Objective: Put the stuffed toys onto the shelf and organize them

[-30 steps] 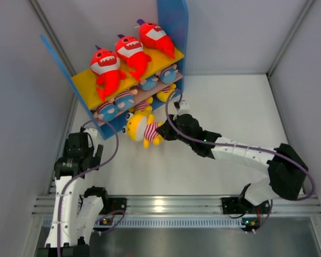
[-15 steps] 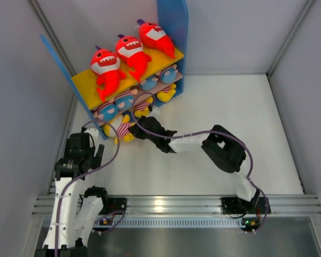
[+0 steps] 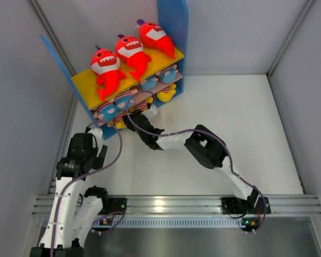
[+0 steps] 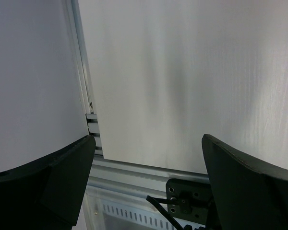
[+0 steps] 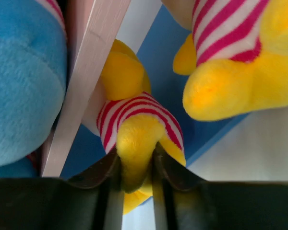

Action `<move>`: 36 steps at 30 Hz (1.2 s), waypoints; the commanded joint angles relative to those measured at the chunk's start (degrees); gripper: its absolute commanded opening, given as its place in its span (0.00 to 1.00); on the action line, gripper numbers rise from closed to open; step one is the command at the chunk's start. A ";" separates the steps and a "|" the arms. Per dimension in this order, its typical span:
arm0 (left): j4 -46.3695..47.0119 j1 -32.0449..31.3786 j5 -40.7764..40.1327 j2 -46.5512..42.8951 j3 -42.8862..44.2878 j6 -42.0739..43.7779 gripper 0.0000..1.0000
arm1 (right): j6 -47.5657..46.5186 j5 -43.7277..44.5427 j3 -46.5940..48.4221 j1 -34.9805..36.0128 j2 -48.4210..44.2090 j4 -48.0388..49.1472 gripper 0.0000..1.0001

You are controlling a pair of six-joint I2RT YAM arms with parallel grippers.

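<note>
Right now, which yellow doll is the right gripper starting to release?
The lower-centre yellow doll, its limb between the right gripper's fingers; the upper-right yellow doll is untouched.

top: overhead, far | left wrist: faces table (image 4: 182, 72) | right wrist: close on shelf (image 5: 89, 62), shared with top

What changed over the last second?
The right pincer carried the yellow doll left and away from the arms' bases, into the shelf's bottom tier, and is now opening. The left arm barely shifted; the three red sharks stayed on top.
</note>
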 commanded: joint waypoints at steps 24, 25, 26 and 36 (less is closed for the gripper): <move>2.60 -0.01 0.31 0.50 -0.53 -0.17 0.99 | -26.64 -5.58 -32.18 -0.09 -36.91 -4.77 0.99; 2.60 0.08 0.39 0.58 -0.53 -0.17 0.99 | -27.97 -5.58 -32.71 -0.80 -39.31 -9.51 0.99; 2.60 0.08 0.39 0.67 -0.53 -0.17 0.99 | -29.89 -5.32 -33.50 -1.76 -43.86 -20.78 0.99; 3.04 1.22 0.13 1.81 -0.88 -0.09 0.99 | -38.09 -8.64 -52.21 -33.61 -77.01 -41.38 0.99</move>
